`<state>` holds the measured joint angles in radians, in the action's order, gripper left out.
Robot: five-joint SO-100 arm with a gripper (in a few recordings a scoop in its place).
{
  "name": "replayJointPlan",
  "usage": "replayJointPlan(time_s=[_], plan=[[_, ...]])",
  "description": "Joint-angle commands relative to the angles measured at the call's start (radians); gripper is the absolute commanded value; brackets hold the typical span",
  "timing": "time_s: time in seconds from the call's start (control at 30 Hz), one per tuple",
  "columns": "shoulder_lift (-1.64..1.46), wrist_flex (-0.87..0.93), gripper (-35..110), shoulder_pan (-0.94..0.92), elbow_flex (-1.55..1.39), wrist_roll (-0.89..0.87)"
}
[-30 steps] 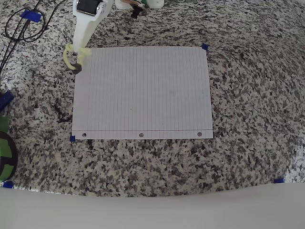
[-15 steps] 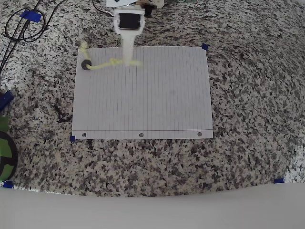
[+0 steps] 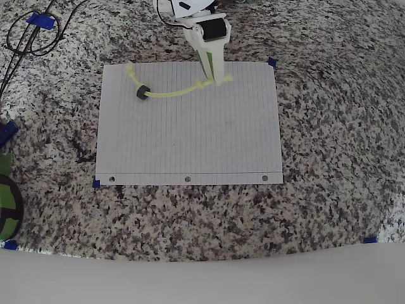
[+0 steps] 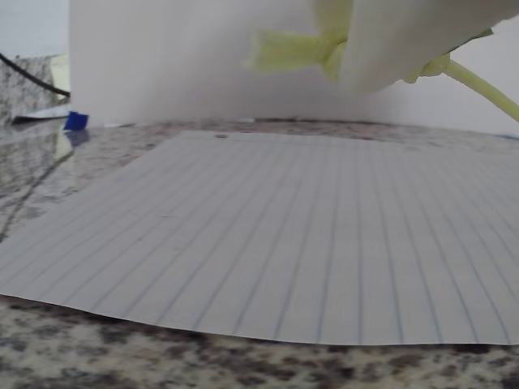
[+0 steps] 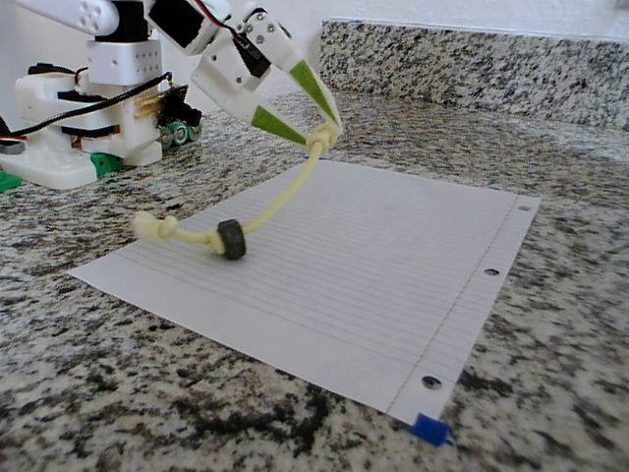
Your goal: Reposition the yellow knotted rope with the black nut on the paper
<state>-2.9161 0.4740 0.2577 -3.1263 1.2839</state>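
— Hanging from the claw by one knotted end, the yellow knotted rope slopes down onto the paper; can you see where its other end lies?

— Yes. In the overhead view the far knot rests on the paper near its top-left corner, and the black nut sits on the sheet just beside that knot, threaded on the cord. In the fixed view the black nut stands on edge, touching the paper, with the yellow knotted rope rising from it in a gentle curve.

— And the claw's hold?

— Its two fingers are pinched nearly together on the knot at the raised end, above the paper's top edge, right of the middle in the overhead view. The wrist view shows the yellow knotted rope tucked against a white finger, its frayed tip sticking out to the left, above the lined paper.

— What carries the paper?

— A speckled granite worktop. Blue tape bits mark the paper's corners, and black cables loop on the worktop beyond the paper's top-left corner.
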Motion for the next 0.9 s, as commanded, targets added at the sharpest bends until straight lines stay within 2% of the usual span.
replayJointPlan(time_s=[0.0, 0.17, 0.33, 0.4, 0.7, 0.87], plan=[[-0.023, 0.077, 0, 0.041, 0.003, -0.020], [-0.041, 0.135, 0, 0.100, 0.003, -0.025], [-0.063, 0.199, 54, 0.126, 0.005, -0.025], [-0.078, 0.209, 67, 0.132, 0.005, -0.025], [-0.123, 0.261, 70, 0.121, 0.017, -0.025], [-0.170, 0.356, 60, 0.035, 0.104, 0.028]])
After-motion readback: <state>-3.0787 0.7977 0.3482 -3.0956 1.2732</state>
